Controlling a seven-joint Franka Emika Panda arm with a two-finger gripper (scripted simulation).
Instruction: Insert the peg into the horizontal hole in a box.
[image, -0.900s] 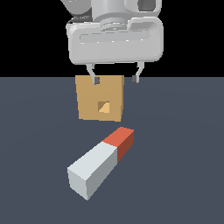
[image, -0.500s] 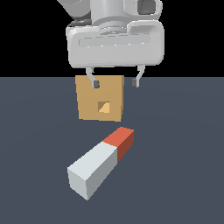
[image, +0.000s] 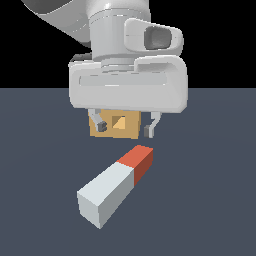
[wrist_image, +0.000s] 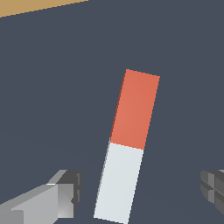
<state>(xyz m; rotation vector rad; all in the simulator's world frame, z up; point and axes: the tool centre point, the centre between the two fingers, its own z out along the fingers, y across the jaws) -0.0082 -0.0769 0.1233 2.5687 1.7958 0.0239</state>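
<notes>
Your gripper (image: 125, 127) has come forward and down since 0.5 s ago, jaws spread wide and holding nothing. The peg (image: 116, 191) lies flat on the desk (image: 210, 200), red end toward the box (image: 131, 126); you're lining up the grasp.

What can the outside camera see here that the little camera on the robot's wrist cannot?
Only the exterior view shows the flat tan cuboid box with its small square hole, plus the grey-white robot arm body above. Only the wrist view looks straight down on the floor between the open jaws; of the box it catches just a tan sliver. Both show the long grey-white peg with a red-orange end, lying free, and the gripper above it.
</notes>
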